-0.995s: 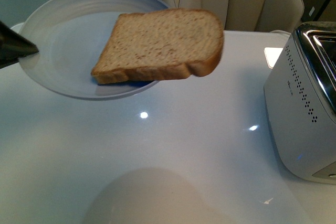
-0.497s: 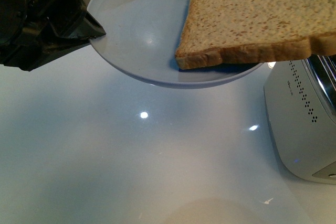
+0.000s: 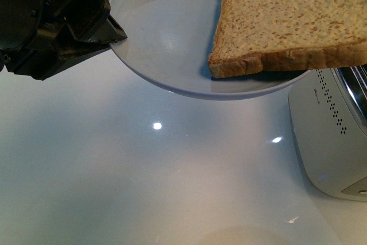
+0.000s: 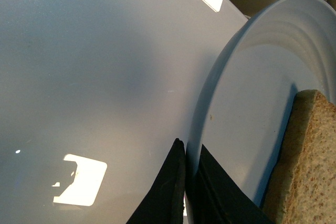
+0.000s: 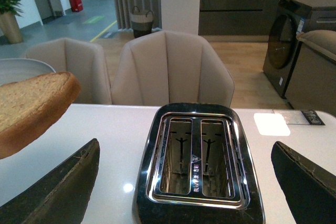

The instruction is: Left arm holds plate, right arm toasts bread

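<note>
My left gripper (image 3: pixel 114 34) is shut on the left rim of the pale blue-grey plate (image 3: pixel 166 38) and holds it tilted above the white table. The brown bread slice (image 3: pixel 292 21) lies on the plate's right side and overhangs its rim, left of the toaster (image 3: pixel 330 136). In the left wrist view the black jaws (image 4: pixel 188 174) pinch the plate rim (image 4: pixel 236 93), with the bread (image 4: pixel 307 166) beside them. My right gripper (image 5: pixel 185 148) is open and empty, its fingers either side of the toaster (image 5: pixel 197 166). The bread (image 5: pixel 29 108) shows at that view's edge.
The toaster has two empty slots and stands at the table's right side. The glossy white table (image 3: pixel 143 176) spreads below the plate. Beige chairs (image 5: pixel 170 69) stand behind the table. A white light reflection shows near the toaster.
The plate with the bread has moved up and to the right, toward the toaster, and the left gripper has come into the front view. In the last half second it shifted slightly further right.
</note>
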Available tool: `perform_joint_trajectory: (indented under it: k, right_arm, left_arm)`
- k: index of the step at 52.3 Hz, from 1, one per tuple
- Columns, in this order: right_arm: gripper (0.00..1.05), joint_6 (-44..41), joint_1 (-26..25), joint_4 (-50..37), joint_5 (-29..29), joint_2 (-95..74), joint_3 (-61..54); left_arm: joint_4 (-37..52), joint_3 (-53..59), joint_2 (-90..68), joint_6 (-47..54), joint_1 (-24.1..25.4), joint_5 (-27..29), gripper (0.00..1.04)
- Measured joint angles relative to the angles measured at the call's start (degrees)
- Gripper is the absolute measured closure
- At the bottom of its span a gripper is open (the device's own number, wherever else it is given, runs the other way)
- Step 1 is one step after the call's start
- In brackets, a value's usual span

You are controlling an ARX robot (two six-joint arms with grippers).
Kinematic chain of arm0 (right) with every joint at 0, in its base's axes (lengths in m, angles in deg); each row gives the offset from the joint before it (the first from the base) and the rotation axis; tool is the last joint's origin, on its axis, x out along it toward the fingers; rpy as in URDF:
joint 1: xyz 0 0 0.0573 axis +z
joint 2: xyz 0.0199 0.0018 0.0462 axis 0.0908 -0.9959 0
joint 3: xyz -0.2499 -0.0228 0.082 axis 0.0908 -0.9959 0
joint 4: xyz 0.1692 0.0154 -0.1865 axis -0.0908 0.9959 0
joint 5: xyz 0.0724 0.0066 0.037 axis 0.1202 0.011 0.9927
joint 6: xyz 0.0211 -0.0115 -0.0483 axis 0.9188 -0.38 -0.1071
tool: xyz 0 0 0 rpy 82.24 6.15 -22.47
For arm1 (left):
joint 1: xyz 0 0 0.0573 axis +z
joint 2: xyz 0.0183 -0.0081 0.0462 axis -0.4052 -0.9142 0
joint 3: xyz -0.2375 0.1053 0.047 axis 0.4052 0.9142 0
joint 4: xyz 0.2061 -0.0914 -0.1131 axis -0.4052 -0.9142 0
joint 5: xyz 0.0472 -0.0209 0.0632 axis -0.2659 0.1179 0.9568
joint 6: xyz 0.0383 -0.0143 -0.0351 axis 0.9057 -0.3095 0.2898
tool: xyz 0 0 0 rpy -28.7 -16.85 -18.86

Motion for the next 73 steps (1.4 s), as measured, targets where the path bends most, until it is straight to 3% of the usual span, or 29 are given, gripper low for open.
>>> perform_joint_trajectory:
  k: [21, 23, 26, 30, 38, 47, 54, 73]
  right_arm:
    - [0.09, 0.0, 0.0, 0.0, 0.0, 0.0, 0.0]
    - [0.09, 0.37, 0.46, 1.07, -1.73, -0.55, 0.24]
    - [0.09, 1.7, 3.04, 7.67, -9.68, -3.41, 2.47]
    - [0.09, 2.05, 5.38, 11.96, -16.13, -6.82, 3.41]
    - [0.09, 2.49, 7.61, 10.16, -19.23, -9.33, 3.93]
    - [0.09, 6.16, 9.18, 5.99, -17.35, -16.66, 6.73]
    - [0.09, 15.21, 11.67, 1.9, -11.85, -28.04, 12.57]
    - [0.09, 36.89, 19.8, -2.86, -3.76, -46.12, 21.07]
  left_arm:
    - [0.0, 0.0, 0.0, -0.11, 0.0, 0.0, 1.01]
    - [0.0, 0.0, 0.0, -0.13, 0.0, 0.0, 1.01]
    - [0.0, -0.02, 0.0, -0.17, 0.0, 0.0, 1.01]
    - [0.0, -0.04, 0.07, -0.2, 0.0, 0.09, 1.01]
    - [0.0, -0.11, 0.09, -0.33, 0.0, 0.07, 1.01]
    - [0.0, -0.11, 0.09, -0.35, -0.02, -0.09, 1.01]
    - [0.0, -0.11, 0.09, -0.37, -0.02, 0.04, 1.01]
    - [-0.02, -0.11, 0.09, -0.39, -0.02, 0.07, 1.01]
